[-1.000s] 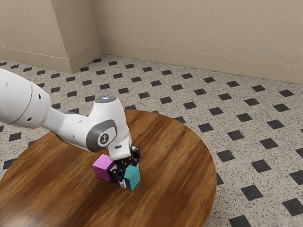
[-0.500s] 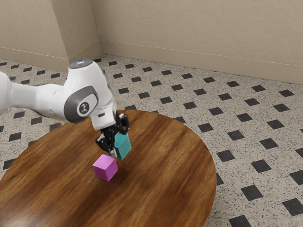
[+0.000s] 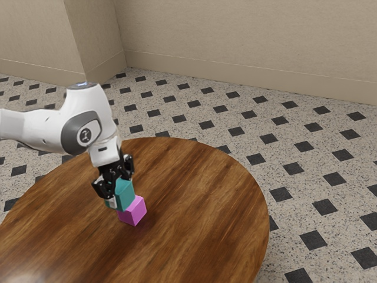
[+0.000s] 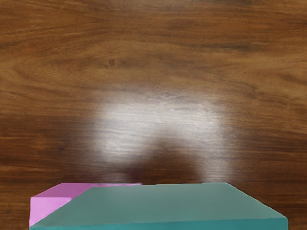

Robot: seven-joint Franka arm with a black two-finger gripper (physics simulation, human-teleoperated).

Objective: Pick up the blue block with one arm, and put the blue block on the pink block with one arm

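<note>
The gripper [image 3: 116,190] is pinching the blue block [image 3: 125,194], its two black fingers pressing on opposite faces of the block from above. In the exterior view the hand is hanging above and to the left of the pink block [image 3: 135,211], with the fingers pointing down toward it.

The blue block is held higher than the pink block and off to its left. I cannot tell whether the two are pressing together or a gap is remaining. The blue block is not lining up squarely: it is overhanging the pink block toward the exterior view's left, leaving part of the pink top showing on the right. It also looks slightly turned against the pink block.

In the wrist view the blue block [image 4: 163,206] is lying large just under the hand, and a corner of the pink block [image 4: 53,201] is peeking out from under one end of it.

The pink block is resting on the round wooden table [image 3: 206,194], well inside its edge. Beyond the pink block, the wrist view shows the wood [image 4: 153,72] shining with a pale glare.

The white arm [image 3: 59,130] is reaching in from the exterior view's left and bending down toward the pink block. Around the table, a checkered tile floor [image 3: 294,135] is running back to a beige wall [image 3: 235,35].
</note>
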